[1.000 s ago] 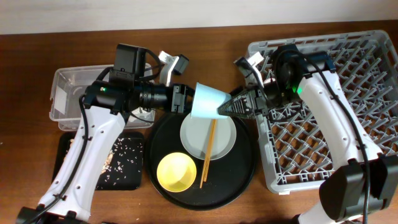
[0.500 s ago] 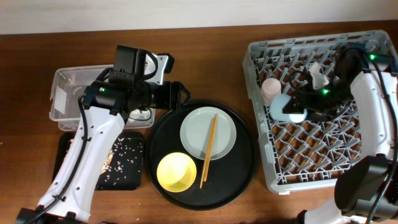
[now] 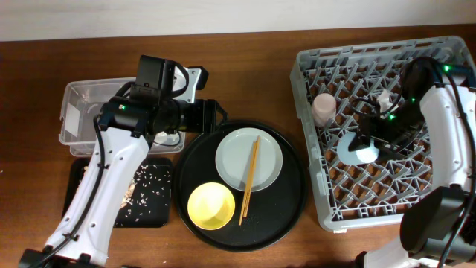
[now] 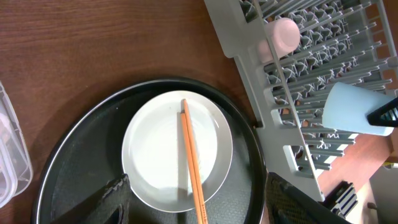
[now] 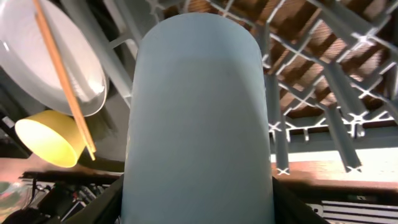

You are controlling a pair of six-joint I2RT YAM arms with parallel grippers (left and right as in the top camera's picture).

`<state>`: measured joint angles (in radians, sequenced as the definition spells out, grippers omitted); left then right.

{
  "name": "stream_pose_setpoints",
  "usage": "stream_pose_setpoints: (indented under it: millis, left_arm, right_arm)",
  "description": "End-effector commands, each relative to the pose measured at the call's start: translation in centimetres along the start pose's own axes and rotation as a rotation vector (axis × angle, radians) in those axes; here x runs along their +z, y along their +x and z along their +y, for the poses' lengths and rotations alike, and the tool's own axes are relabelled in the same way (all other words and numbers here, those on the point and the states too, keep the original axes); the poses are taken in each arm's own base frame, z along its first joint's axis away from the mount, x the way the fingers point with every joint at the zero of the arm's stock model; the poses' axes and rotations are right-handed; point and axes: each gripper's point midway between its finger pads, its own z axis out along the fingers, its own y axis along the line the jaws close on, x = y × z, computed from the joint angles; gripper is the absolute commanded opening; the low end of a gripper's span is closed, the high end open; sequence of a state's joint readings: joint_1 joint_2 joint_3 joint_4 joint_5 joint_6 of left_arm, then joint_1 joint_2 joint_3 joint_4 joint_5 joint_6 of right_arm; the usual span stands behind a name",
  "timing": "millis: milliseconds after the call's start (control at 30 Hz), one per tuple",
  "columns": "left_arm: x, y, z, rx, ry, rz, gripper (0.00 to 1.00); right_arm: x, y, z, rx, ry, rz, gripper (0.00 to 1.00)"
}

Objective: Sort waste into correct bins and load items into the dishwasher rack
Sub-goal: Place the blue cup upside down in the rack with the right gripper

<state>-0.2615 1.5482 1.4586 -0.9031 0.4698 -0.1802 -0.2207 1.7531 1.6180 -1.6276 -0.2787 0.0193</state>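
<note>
My right gripper (image 3: 370, 141) is shut on the light blue cup (image 3: 357, 151), holding it mouth-down over the grey dishwasher rack (image 3: 446, 212); the cup fills the right wrist view (image 5: 199, 118). The pink cup (image 3: 323, 108) stands in the rack's left side. My left gripper (image 3: 212, 117) is open and empty above the round tray's far edge, over the grey-white plate (image 3: 249, 158) with the wooden chopsticks (image 3: 249, 179) across it. The yellow bowl (image 3: 211, 205) sits in front of the plate. The left wrist view shows plate (image 4: 155, 155), chopsticks (image 4: 191, 162) and both cups.
The large round black tray (image 3: 290, 216) carries plate and bowl. The clear tub (image 3: 82, 93) stands at far left. The shallow black tray (image 3: 152, 197) with beige crumbs lies in front of it. No napkin or wrapper shows.
My right gripper took the blue cup from the left gripper, carried it right over the rack and lowered it. The left gripper drew back a little and is empty.
</note>
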Motion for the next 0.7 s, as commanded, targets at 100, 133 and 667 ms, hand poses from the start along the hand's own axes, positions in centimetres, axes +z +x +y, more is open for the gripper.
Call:
stream_pose_setpoints:
  millis: [100,133,667]
  left_arm:
    - [-0.4,0.0,0.0,-0.006,-0.008,-0.003,0.68]
    - [-0.4,0.1,0.0,-0.008,-0.009,0.000,0.68]
    - [-0.4,0.1,0.0,-0.008,-0.009,0.000,0.68]
  right_arm:
    - [0.1,0.3,1.8,-0.058,0.102,-0.025,0.49]
    - [0.1,0.3,1.7,-0.055,0.111,-0.027,0.49]
    - [2.2,0.0,0.8,-0.051,0.127,-0.013,0.64]
